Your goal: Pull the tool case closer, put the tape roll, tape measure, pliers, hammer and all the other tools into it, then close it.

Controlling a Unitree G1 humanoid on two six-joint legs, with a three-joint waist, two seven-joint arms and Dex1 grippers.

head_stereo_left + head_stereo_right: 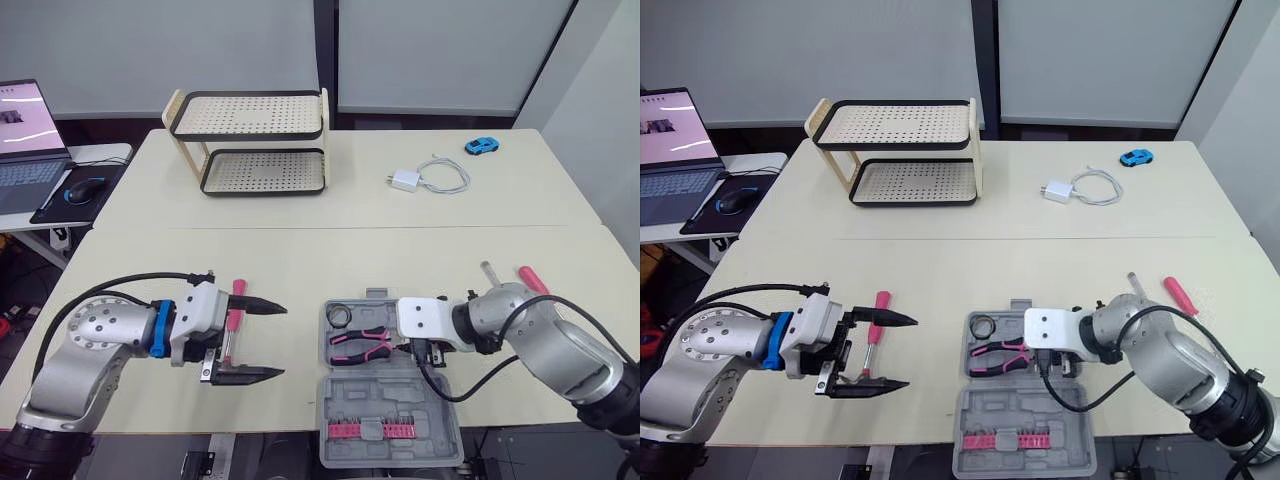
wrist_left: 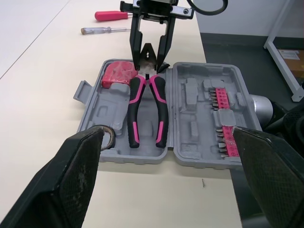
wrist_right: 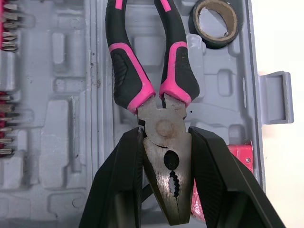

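Observation:
The grey tool case [image 1: 440, 410] lies open near the table's front edge. In its tray are the pink-and-black pliers [image 3: 142, 71], a tape roll [image 3: 213, 21] and a pink tape measure [image 2: 118, 73]. A row of pink bits [image 1: 375, 431] sits in the lid. My right gripper [image 3: 165, 135] is shut on the pliers' head, with the pliers resting in the tray. Left of the case, my left gripper [image 1: 284, 341] hangs open and empty over the pink-handled hammer [image 1: 237, 295]. Two screwdrivers, one pink [image 1: 530, 278] and one clear-handled [image 1: 488, 270], lie on the table right of the case.
A two-tier perforated rack [image 1: 250, 140] stands at the back. A white charger with cable [image 1: 405, 180] and a blue toy car [image 1: 481, 146] lie at the back right. A laptop [image 1: 25, 140] and mouse [image 1: 85, 190] sit on a side desk at the left.

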